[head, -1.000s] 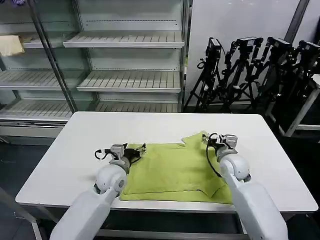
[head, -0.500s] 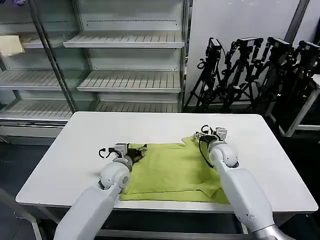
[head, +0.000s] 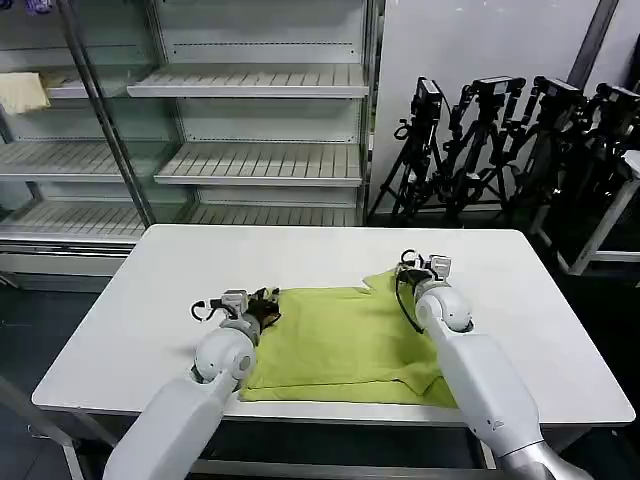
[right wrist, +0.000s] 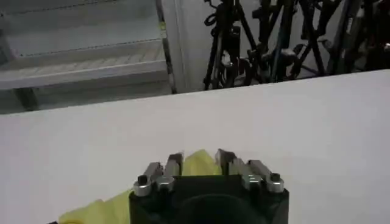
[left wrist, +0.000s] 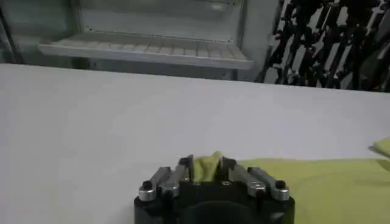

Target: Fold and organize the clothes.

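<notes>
Nearest, the lime yellow-green shirt (head: pixel 345 345) lies spread flat on the front half of the white table (head: pixel 150 290), its lower hem close to the near edge and its collar end toward the far right. No bin or basket stands on the table; the containers in sight are the shelves behind it.

Both grippers work at the shirt's far edge. The left gripper (head: pixel 262 305) sits at the far left corner, and the left wrist view shows its fingers (left wrist: pixel 186 167) pressed together on a small fold of the green fabric. The right gripper (head: pixel 408 267) is at the far right corner by the collar; the right wrist view shows its fingers (right wrist: pixel 173 164) pinching a raised tuft of the same cloth.

Beyond the table, a metal shelving unit (head: pixel 255 120) with slatted shelves fills the left and centre of the room. A pale cream-yellow cloth (head: pixel 22 92) lies on an upper shelf at the far left. To the right, several black tripods (head: pixel 500 150) stand against a white wall.
</notes>
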Tool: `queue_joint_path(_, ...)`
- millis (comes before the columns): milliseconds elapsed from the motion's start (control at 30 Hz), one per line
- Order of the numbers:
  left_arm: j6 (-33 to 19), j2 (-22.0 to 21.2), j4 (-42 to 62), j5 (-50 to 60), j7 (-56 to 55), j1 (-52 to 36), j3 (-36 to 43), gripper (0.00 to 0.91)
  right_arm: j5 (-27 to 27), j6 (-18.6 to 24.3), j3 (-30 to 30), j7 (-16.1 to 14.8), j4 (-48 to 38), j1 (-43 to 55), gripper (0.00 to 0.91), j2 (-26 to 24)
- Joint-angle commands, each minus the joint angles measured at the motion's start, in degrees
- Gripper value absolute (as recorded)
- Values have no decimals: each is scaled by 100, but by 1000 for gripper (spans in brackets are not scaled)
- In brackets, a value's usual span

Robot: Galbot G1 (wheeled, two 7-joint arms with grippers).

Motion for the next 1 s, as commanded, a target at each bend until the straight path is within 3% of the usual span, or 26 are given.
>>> queue_joint_path(33, -3, 7, -155, -182, 4, 67, -109, 111, -3, 154, -17, -38, 353, -114, 0, -1)
queue_joint_path(333, -252, 201, -735, -228, 90, 277, -246, 101, -76, 671, 89, -64, 1449, -616, 0, -238)
queue_joint_path(700, -320, 410, -1423, -207, 121, 677, -405, 91, -43, 773, 398, -131, 2483, -1112, 0, -684)
queue_joint_path(1000, -319, 672, -2176, 15, 244, 1440, -607, 91, -112, 817, 958, -281, 3586, -2225, 0, -1018)
